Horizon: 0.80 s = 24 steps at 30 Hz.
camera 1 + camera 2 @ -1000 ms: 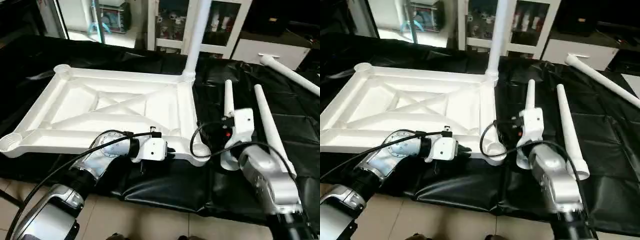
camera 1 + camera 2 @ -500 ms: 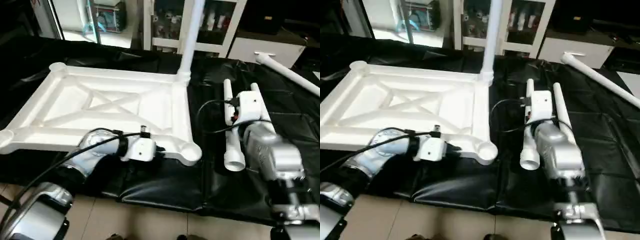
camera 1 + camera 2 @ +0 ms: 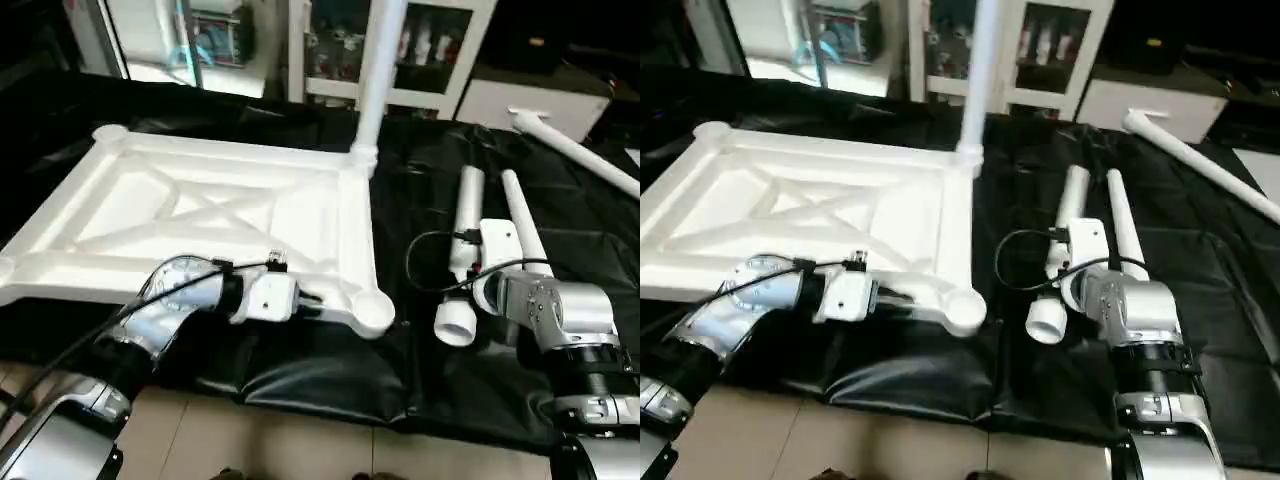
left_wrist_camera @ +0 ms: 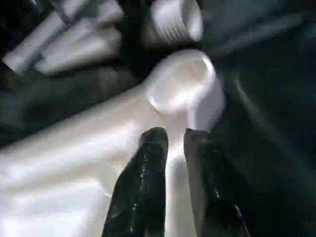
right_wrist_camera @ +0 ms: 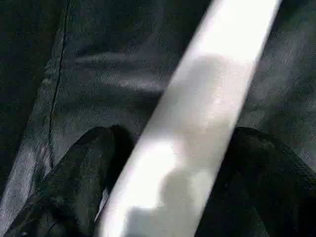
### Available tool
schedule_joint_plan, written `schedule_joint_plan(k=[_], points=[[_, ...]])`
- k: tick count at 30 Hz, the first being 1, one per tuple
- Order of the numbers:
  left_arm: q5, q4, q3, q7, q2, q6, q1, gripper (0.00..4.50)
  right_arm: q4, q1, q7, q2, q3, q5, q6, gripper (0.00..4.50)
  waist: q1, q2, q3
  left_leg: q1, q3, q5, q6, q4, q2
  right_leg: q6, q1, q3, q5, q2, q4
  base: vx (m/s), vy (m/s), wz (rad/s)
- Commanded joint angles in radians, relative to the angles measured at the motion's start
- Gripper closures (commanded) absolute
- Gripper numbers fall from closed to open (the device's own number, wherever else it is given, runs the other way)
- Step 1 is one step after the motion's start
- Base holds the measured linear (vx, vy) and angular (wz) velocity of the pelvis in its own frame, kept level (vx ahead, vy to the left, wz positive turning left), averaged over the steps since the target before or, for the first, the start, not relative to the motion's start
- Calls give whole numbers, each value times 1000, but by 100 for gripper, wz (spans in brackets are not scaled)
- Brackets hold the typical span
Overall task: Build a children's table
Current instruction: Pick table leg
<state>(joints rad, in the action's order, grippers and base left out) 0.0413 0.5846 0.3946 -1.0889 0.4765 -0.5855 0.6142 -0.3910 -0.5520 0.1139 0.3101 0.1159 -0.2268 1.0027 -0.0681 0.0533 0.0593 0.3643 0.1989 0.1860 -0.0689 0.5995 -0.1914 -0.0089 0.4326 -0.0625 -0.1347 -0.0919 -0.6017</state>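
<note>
The children's table lies in parts on a black mat. Its white tabletop [image 3: 200,210] is upside down, ribs showing. One leg [image 3: 375,80] stands upright in the far right corner socket. My left gripper [image 3: 312,298] is moving just over the tabletop's near rim, just beside the near right socket [image 4: 185,84]; its fingers [image 4: 150,148] stand a narrow gap apart. Two more legs lie side by side to the right. My right gripper [image 5: 173,131] straddles the nearer leg [image 3: 465,210], one wide-open finger on each side. The other leg [image 3: 522,215] lies just beyond.
A further white leg [image 3: 575,150] lies slanted at the far right of the black mat [image 3: 320,370]. A glass-fronted white cabinet [image 3: 430,50] stands behind the mat. Tiled floor [image 3: 250,440] shows along the mat's near edge.
My right arm has pulled back and turned its wrist inward, bringing its fingers down around the lying leg. The left gripper's fingers have parted slightly. The head camera has shifted.
</note>
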Motion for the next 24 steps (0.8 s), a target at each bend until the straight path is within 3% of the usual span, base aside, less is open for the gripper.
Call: schedule_joint_plan(k=[1,6,9,13,18,24], points=[[-10,-27,0,-27,4,-9,13,351,-47,15,0,-5,15,-7,46,68,-1,-12,-67,-21,-11,269,-60,-75,-29,-175,-52,40,-297,-47,63,0,0,0],[-10,-39,-8,-47,9,2,19,308,-92,3,-6,-11,69,-28,57,109,2,-10,-61,-32,-20,366,-80,-78,-28,-115,-42,36,-476,-52,84,0,0,0],[-29,-38,-22,-41,7,21,27,289,-106,2,-13,-17,93,-35,56,132,3,-10,-61,-38,-25,397,-81,-78,-28,-94,-40,32,-535,-53,92,0,0,0],[-59,-33,-67,2,-9,60,52,253,-117,4,-24,-24,123,-46,57,163,5,-10,-64,-32,-25,373,-81,-79,-28,-109,-42,33,-483,-51,84,0,0,0],[-103,-22,-158,124,-56,190,105,211,-106,6,-40,-39,160,-51,10,195,6,-12,-67,-28,-24,358,-81,-77,-26,-135,-48,31,-425,-49,78,0,0,0],[-202,-61,-290,360,-153,450,165,156,-23,14,20,-56,209,-99,-139,244,5,-10,-72,-23,-20,304,-58,-73,-26,-158,-54,33,-350,-47,71,0,0,0]])
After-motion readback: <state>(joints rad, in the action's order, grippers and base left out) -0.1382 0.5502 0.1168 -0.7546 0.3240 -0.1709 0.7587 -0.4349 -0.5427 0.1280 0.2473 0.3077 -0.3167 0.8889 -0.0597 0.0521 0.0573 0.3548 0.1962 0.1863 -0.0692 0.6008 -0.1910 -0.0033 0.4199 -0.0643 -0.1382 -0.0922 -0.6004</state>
